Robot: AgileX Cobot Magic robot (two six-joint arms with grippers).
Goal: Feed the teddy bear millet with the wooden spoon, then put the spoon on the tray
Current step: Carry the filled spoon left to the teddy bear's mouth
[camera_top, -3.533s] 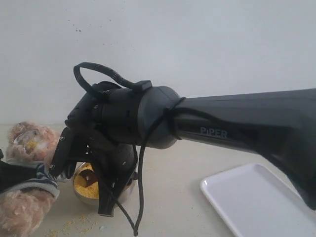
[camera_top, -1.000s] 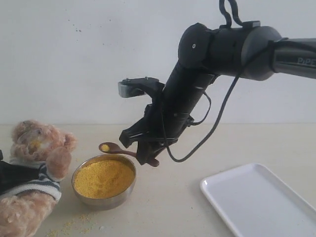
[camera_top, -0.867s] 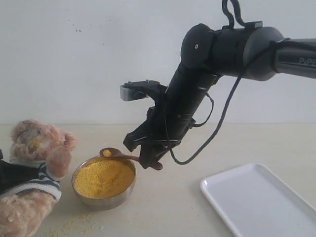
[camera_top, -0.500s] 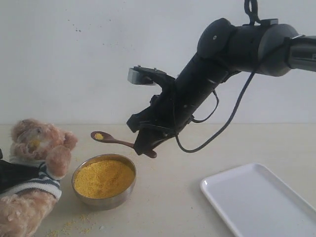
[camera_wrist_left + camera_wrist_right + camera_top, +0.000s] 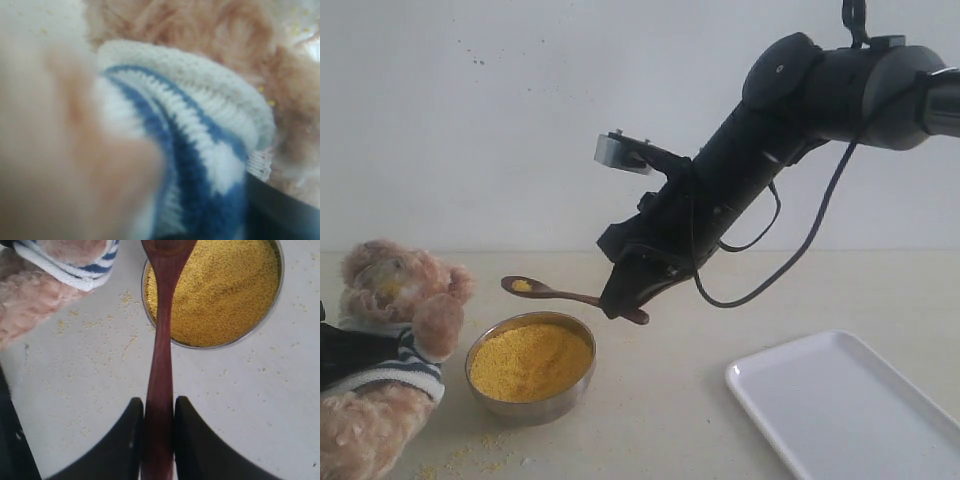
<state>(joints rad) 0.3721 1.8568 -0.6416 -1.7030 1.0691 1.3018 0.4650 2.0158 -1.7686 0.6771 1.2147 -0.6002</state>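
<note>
The teddy bear (image 5: 392, 296) sits at the far left in its striped shirt (image 5: 200, 145). My right gripper (image 5: 623, 298) is shut on the handle of the wooden spoon (image 5: 560, 295). The spoon is held level above the steel bowl (image 5: 531, 400), its small bowl pointing toward the bear and carrying a little millet (image 5: 521, 286). The right wrist view shows both fingers pressed on the spoon (image 5: 161, 340) at the gripper (image 5: 159, 407), over the table beside the bowl. The left wrist view is filled by blurred fur and shirt, and a dark jaw shows at the lower right.
The white tray (image 5: 850, 405) lies at the front right. Millet crumbs (image 5: 460, 458) are scattered on the table in front of the bear and bowl. A black shape (image 5: 345, 355) lies across the bear's body at the left edge.
The right arm has risen out of the steel bowl with the spoon, which now carries millet. The spoon has levelled and its tip has moved a little toward the bear.
</note>
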